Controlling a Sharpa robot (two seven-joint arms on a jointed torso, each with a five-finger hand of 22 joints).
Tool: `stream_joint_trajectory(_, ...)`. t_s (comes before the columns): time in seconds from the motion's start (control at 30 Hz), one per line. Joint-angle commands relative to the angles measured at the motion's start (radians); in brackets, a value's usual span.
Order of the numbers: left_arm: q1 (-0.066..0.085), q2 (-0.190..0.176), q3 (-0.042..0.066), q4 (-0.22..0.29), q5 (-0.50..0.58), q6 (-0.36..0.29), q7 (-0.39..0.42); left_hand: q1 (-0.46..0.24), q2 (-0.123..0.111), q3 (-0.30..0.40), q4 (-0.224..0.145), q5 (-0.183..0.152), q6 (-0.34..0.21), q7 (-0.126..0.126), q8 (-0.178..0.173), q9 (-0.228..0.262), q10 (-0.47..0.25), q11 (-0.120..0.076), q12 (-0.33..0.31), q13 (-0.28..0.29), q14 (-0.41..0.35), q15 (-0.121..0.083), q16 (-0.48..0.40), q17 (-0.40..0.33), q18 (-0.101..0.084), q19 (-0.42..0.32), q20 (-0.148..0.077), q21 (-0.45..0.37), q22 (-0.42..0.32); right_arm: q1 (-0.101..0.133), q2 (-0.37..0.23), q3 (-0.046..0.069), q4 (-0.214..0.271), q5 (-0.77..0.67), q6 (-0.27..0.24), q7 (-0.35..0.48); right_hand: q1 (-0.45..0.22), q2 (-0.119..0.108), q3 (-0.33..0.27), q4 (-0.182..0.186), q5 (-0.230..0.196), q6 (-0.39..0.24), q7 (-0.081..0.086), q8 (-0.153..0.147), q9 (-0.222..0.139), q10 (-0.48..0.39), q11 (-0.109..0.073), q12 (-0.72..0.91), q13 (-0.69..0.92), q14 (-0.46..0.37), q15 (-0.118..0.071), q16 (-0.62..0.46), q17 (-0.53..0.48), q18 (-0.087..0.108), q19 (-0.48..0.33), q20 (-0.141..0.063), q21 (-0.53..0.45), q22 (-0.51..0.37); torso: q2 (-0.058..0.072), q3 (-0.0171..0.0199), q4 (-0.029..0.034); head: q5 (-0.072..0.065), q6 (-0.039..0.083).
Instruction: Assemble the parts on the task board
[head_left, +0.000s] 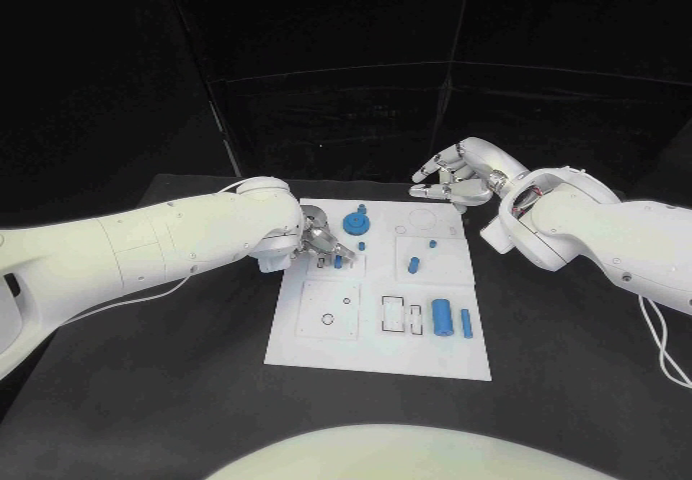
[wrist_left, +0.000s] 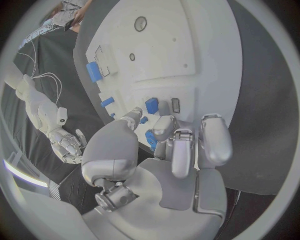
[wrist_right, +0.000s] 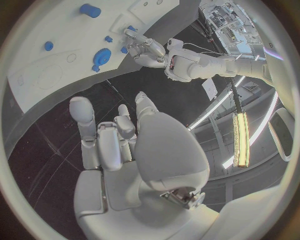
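Nearest on the white task board (head_left: 378, 350), toward its right side, a chunky blue cylinder (head_left: 441, 317) lies beside a thinner blue pin (head_left: 466, 321), with two dark-outlined rectangular slots (head_left: 392, 313) just to their left and a small round hole (head_left: 327, 320) further left. Midway up the board a short blue peg (head_left: 413, 265) lies on its own. Over the board's left edge sits the left hand (head_left: 315, 246) — its fingers are bent down over a cluster of small blue parts (head_left: 340, 262), the thumb and a finger reaching to a little blue piece (wrist_left: 143, 120), not pinching it, though I cannot tell whether they touch it. Just beyond that hand a blue round-based part (head_left: 358, 221) with a knob on top stands on the board, and a small blue piece (head_left: 362, 245) lies just near of it. Farthest off, past the board's far right corner, the right hand (head_left: 453, 178) hangs over the black table (head_left: 159, 400) — fingers loosely curled and apart, holding nothing, well clear of every part.
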Motion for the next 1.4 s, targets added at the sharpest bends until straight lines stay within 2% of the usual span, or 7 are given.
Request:
stream_joint_trajectory(0.03,0.004,-0.009,0.004,0.015,-0.006,-0.025,0.004,0.018,0.006,-0.021,0.006,-0.004,0.004,-0.005,0.007,0.003,-0.003,-0.008,0.003,-0.001,0.106,-0.005,0.003,0.263,-0.012,0.002,-0.009,0.004,0.0,0.002,0.001,0.001,-0.002,0.002,-0.012,0.012,-0.008,-0.002,0.001,0.007,-0.004,-0.008,-0.002,0.004,0.0,-0.007,-0.002,0.005,-0.002,0.003,0.004,-0.003,0.0,0.018,0.0,-0.002,-0.003,0.0,0.0,0.0001,-0.0016,-0.002,0.001)
stream_joint_trajectory(0.17,0.007,-0.02,0.031,0.033,-0.003,-0.03,0.008,0.041,0.015,-0.059,0.018,-0.004,0.001,-0.005,0.005,0.005,-0.004,-0.008,0.002,-0.002,0.106,-0.006,0.003,0.263,-0.011,-0.001,-0.01,0.0,-0.005,0.002,0.003,0.001,-0.004,0.004,-0.018,0.015,-0.009,-0.002,0.001,0.008,-0.005,-0.009,-0.002,0.004,0.0,-0.007,-0.002,0.005,-0.002,0.003,0.004,-0.003,0.001,0.018,0.0,-0.002,-0.003,0.0,0.0,0.0003,-0.001,-0.002,0.002)
stream_joint_trajectory(0.33,0.014,-0.042,0.085,0.052,0.004,-0.012,0.0,0.064,0.019,-0.098,0.03,-0.004,-0.014,0.0,-0.002,0.006,-0.02,-0.003,-0.015,-0.024,0.106,-0.003,0.003,0.263,-0.007,-0.011,-0.008,-0.015,-0.027,0.001,0.005,0.001,-0.006,0.007,-0.025,0.019,-0.009,0.0,0.0,0.009,-0.004,-0.009,-0.002,0.005,0.0,-0.002,-0.002,0.009,0.003,0.005,0.004,0.0,0.006,0.017,0.003,-0.002,0.0,0.006,0.0,0.0007,-0.0014,-0.004,0.01)
stream_joint_trajectory(0.47,0.037,-0.052,0.101,0.03,0.006,0.022,-0.019,0.088,0.024,-0.12,0.033,-0.004,-0.023,0.004,-0.007,0.006,-0.028,0.0,-0.022,-0.034,0.106,0.0,0.003,0.263,-0.005,-0.017,-0.006,-0.023,-0.038,0.001,0.006,0.0,-0.009,0.008,-0.026,0.018,-0.009,0.0,0.0,0.009,-0.004,-0.009,-0.002,0.005,0.0,-0.002,-0.002,0.009,0.003,0.005,0.004,0.0,0.006,0.017,0.003,-0.002,0.0,0.006,0.0,0.0008,0.002,-0.009,0.01)
stream_joint_trajectory(0.6,0.06,-0.041,0.107,-0.04,0.007,0.051,-0.033,0.111,0.035,-0.141,0.038,-0.004,-0.037,0.01,-0.019,0.002,-0.035,0.004,-0.028,-0.041,0.106,0.003,0.003,0.263,-0.004,-0.021,-0.003,-0.029,-0.045,0.001,0.011,0.0,-0.014,0.009,-0.026,0.019,-0.009,0.0,0.0,0.009,-0.004,-0.009,-0.002,0.005,0.0,-0.002,-0.002,0.009,0.003,0.005,0.004,0.0,0.006,0.017,0.003,-0.002,0.0,0.006,0.0,0.0031,-0.0006,-0.005,0.015)
stream_joint_trajectory(0.83,0.079,0.016,0.109,-0.177,-0.002,0.109,-0.007,0.163,0.065,-0.193,0.049,-0.004,-0.082,0.04,-0.097,-0.05,-0.062,0.03,-0.053,-0.074,0.106,0.024,0.003,0.263,0.0,-0.033,0.014,-0.048,-0.07,0.001,0.018,0.0,-0.02,0.01,-0.023,0.019,-0.007,0.0,-0.002,0.01,-0.002,-0.009,-0.002,0.007,0.0,-0.001,-0.002,0.011,0.003,0.005,0.004,0.001,0.007,0.016,0.005,-0.003,0.001,0.008,0.003,-0.0001,-0.0032,0.002,0.018)
stream_joint_trajectory(1.4,0.065,0.116,0.1,-0.363,-0.012,0.13,0.025,0.257,0.117,-0.291,0.057,-0.004,-0.058,0.071,-0.225,-0.187,-0.105,0.059,-0.074,-0.098,0.106,0.051,0.003,0.263,0.009,-0.054,0.043,-0.079,-0.108,0.0,0.025,0.0,-0.025,0.01,-0.023,0.02,0.002,0.003,-0.007,0.013,0.018,-0.014,-0.002,0.013,-0.001,-0.001,-0.003,0.013,0.0,0.006,0.003,0.001,0.007,0.016,0.007,-0.003,0.001,0.007,0.003,-0.0021,-0.0034,0.006,0.016)
